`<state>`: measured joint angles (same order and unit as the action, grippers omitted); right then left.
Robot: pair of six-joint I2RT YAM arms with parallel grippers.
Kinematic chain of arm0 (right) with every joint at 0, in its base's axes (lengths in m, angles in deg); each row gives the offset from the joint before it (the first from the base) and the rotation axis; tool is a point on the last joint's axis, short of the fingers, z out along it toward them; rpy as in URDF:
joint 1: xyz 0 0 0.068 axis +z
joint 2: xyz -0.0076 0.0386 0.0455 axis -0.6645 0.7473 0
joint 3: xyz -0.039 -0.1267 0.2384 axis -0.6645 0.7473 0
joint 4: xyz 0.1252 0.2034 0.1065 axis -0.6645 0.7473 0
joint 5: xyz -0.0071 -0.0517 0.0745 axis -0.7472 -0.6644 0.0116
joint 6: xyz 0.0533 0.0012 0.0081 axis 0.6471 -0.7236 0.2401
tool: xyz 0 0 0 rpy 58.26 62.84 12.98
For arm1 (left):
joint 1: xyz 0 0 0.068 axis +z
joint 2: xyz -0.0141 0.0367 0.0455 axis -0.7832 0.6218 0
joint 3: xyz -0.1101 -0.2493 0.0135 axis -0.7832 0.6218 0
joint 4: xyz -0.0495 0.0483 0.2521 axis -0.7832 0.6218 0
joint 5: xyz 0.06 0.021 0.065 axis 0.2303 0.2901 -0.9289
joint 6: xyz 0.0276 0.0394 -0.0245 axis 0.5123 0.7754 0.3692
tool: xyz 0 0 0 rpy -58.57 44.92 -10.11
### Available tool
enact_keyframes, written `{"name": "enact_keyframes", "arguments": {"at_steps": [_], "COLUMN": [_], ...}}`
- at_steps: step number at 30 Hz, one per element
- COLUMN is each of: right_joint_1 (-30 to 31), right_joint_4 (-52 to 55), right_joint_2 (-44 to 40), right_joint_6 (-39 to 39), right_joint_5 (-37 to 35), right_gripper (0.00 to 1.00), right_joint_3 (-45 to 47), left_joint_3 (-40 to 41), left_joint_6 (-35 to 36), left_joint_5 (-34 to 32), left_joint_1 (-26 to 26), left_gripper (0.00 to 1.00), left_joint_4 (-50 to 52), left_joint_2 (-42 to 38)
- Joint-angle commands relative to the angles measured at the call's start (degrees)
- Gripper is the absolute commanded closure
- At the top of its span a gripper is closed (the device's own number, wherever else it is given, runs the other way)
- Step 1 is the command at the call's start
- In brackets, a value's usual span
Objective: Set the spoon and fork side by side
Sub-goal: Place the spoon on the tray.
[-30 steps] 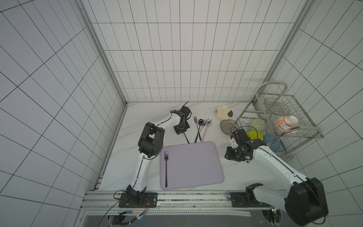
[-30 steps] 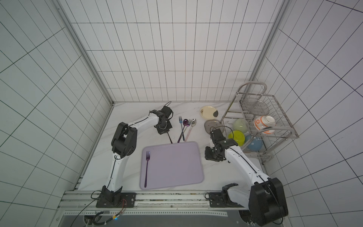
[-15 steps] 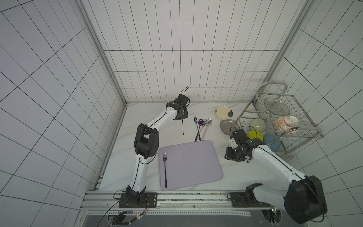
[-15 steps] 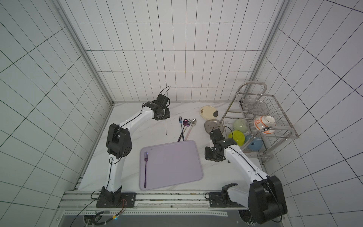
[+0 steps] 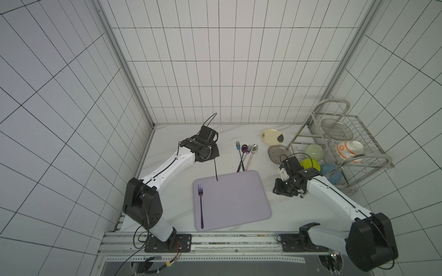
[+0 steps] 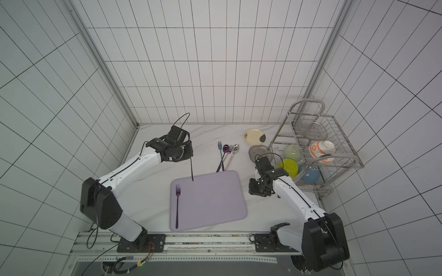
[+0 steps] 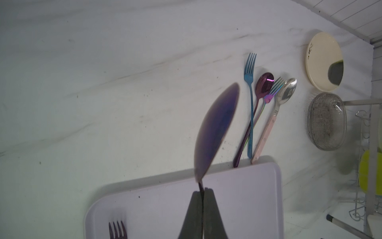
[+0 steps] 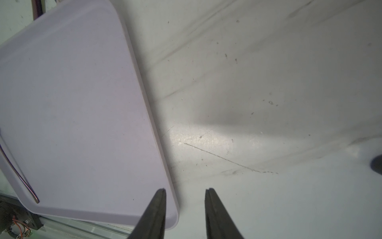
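In both top views, the left gripper (image 5: 211, 156) dangles a dark spoon (image 5: 216, 170) over the lavender tray (image 5: 239, 203) at its 12 o'clock edge; the fork (image 5: 201, 205) lies toward 9 o'clock. In the left wrist view, its fingers (image 7: 193, 217) pinch the spoon's handle, the bowl blurred. In the right wrist view, the right gripper (image 8: 185, 191) stands partly parted, holding nothing, the fork's handle cut off.

Dark purple spoon (image 7: 216, 132) hanging above tray, purple fork (image 5: 201, 205) lying on tray

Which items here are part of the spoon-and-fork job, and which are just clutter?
In the job:
- dark purple metal spoon, clamped in left end effector
- purple metal fork
- lilac plastic tray

Lying about:
- loose cutlery cluster
- cream plate
- wire dish rack
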<state>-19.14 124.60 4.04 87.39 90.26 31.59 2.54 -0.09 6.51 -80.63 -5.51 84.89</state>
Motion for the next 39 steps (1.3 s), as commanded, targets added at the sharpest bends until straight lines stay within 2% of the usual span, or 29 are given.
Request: {"name": "enact_keyframes", "arguments": {"at_steps": [1, 3, 7, 14, 22, 39], "right_joint_1": [0.1, 0.1, 0.2, 0.3, 0.6, 1.6], "right_joint_4": [0.0, -0.2, -0.5, -0.6, -0.4, 0.0], "right_joint_2": [-1.5, -1.8, -2.2, -2.7, -3.2, -3.0], "right_joint_6": [-0.7, -0.8, -1.0, -1.1, -0.9, -0.2], "right_joint_5": [1.4, 1.9, 2.5, 3.3, 3.1, 1.7], "right_gripper": [0.65, 0.65, 0.65, 0.65, 0.65, 0.65], "right_joint_3": [0.7, 0.8, 1.0, 1.0, 1.0, 1.0], "left_joint_3": [8.6, 14.7, 23.9, 34.1, 36.9, 41.9], "left_joint_6": [-4.0, -5.6, -8.5, -11.4, -8.9, -9.5], "left_joint_5": [7.8, 9.9, 9.8, 9.3, 8.2, 8.5], "left_joint_1": [-1.7, -3.0, -5.2, -6.4, -6.4, -6.3], "left_gripper": [1.0, 1.0, 1.0, 1.0, 1.0, 1.0], "left_joint_4": [-5.1, -6.3, -7.1, -12.1, -13.3, -16.0], "left_joint_2": [-7.8, -12.3, -18.6, -21.5, -19.6, -18.4]}}
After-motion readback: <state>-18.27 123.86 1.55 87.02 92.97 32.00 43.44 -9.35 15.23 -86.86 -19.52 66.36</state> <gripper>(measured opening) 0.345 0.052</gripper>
